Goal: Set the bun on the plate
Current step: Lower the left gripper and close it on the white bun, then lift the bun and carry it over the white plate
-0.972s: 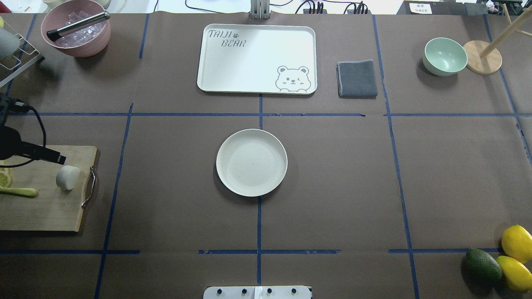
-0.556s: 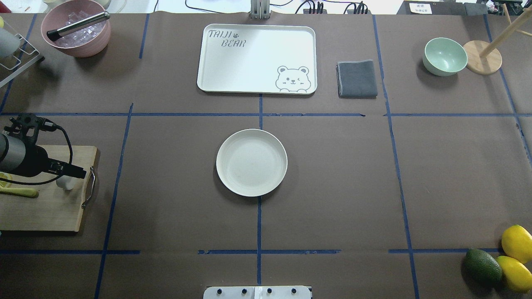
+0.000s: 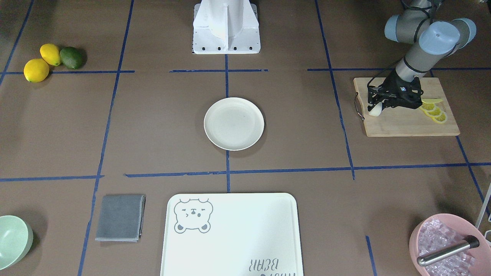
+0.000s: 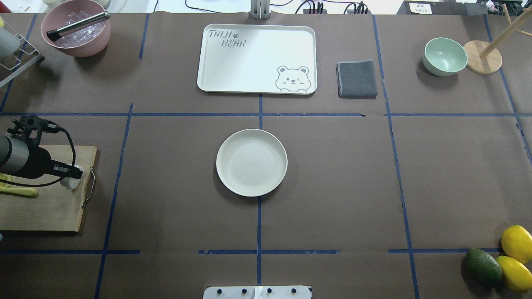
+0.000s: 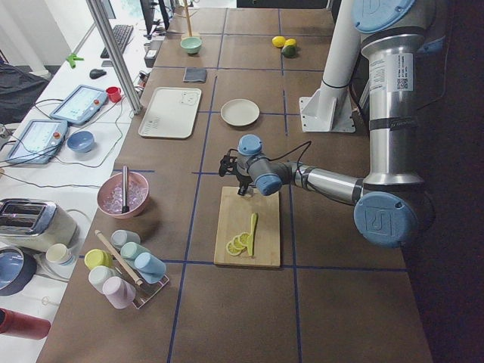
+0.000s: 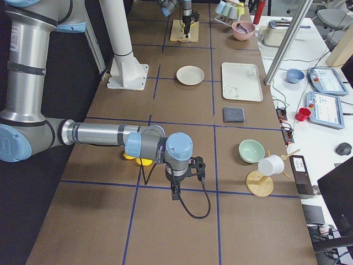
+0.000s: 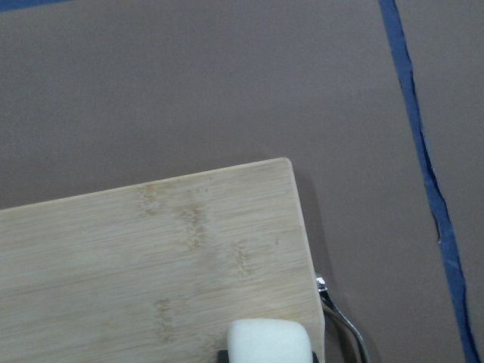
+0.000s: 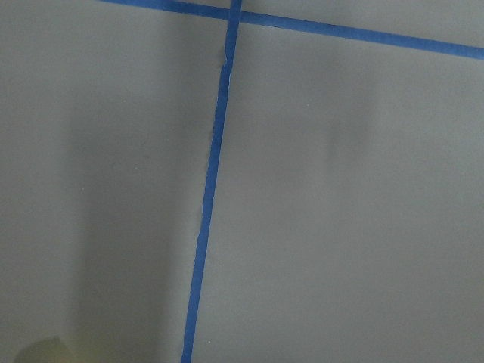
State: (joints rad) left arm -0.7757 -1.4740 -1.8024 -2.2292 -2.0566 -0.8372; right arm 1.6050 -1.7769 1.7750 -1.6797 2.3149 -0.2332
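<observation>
The bun [image 4: 70, 183] is a small white lump near the handle end of a wooden cutting board [image 4: 45, 207]. My left gripper [image 4: 75, 172] reaches in low from the left, with a finger on either side of the bun [image 3: 374, 111], shut on it while it rests on the board. At the bottom edge of the left wrist view the bun [image 7: 268, 342] shows close up. The round cream plate [image 4: 251, 162] sits bare at the table's middle, far to the right of the bun. My right gripper [image 6: 175, 194] hangs over bare table near the lemons; I cannot tell its state.
Lemon slices [image 3: 433, 109] and a yellow-green strip lie on the board behind the gripper. At the back stand a white bear tray [image 4: 257, 58], a grey cloth [image 4: 357, 79], a green bowl [image 4: 444, 56] and a pink bowl of ice [image 4: 75, 27]. Lemons and an avocado [image 4: 484, 265] sit front right.
My left gripper has swung right and down from beside the bun until its fingers sit around it. The bun has barely shifted on the board.
</observation>
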